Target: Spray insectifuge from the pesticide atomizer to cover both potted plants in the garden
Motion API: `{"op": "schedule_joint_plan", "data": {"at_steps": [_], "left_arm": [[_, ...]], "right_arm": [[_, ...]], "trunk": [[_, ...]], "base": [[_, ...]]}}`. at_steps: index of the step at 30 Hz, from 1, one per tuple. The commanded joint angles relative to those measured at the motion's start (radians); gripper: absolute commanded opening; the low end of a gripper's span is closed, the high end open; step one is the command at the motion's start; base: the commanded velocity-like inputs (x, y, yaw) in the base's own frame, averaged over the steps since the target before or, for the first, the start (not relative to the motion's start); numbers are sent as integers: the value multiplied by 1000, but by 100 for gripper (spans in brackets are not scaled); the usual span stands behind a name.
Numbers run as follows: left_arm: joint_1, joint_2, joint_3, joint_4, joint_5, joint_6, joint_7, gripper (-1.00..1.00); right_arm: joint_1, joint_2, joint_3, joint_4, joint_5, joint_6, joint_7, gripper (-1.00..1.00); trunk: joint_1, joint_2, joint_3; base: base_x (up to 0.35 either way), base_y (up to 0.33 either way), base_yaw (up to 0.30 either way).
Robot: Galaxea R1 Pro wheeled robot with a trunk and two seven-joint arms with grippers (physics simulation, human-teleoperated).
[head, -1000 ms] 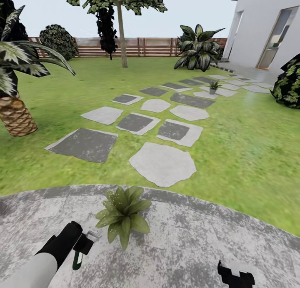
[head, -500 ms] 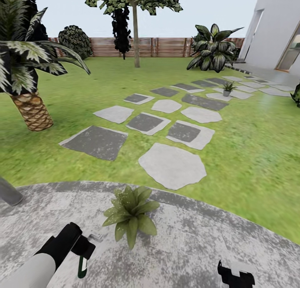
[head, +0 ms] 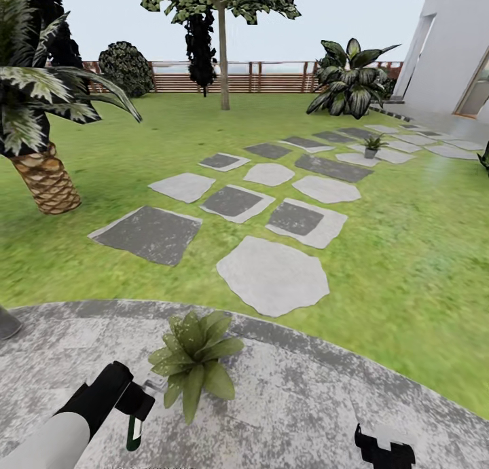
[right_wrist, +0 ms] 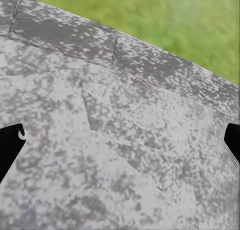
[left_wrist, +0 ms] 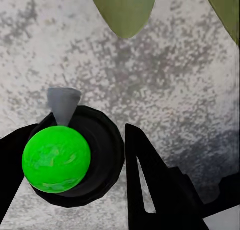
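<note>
Two potted plants are showing as we look over the garden, one (head: 193, 360) on the round paved patch (head: 305, 401) just beside our left pincer (head: 136, 404), which is gripping the pesticide atomizer (head: 134, 434), the other (head: 371, 145) far off on the stepping stones (head: 272, 275), while our right pincer (head: 384, 448) is hanging spread wide, empty.

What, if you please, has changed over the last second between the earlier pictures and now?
Mostly the camera turned: the whole garden scene slid right in the head view, then settled slightly back left, so the nearer potted plant and stepping stones only appear shifted. The left gripper still holds the pesticide atomizer beside that plant. The right gripper stays low over the paved patch, jaws spread.
</note>
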Motion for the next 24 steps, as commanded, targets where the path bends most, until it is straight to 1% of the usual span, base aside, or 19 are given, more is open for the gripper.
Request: {"op": "schedule_joint_plan", "data": {"at_steps": [1,16,18,24], "left_arm": [[0,1,-3,-2,-8,2,-8,-100],[0,3,-3,-4,-8,2,-8,-100],[0,3,-3,-4,-8,2,-8,-100],[-1,3,-3,-4,-8,2,-8,-100]], "right_arm": [[-1,0,-6,2,10,-3,-4,100],[-1,0,-6,2,10,-3,-4,100],[-1,0,-6,2,10,-3,-4,100],[-1,0,-6,2,10,-3,-4,100]], "trunk": [[0,0,-1],[0,0,-1],[0,0,-1],[0,0,-1]], "base": [[9,-269,242],[0,-272,272],[-81,-272,134],[-166,-243,32]]}}
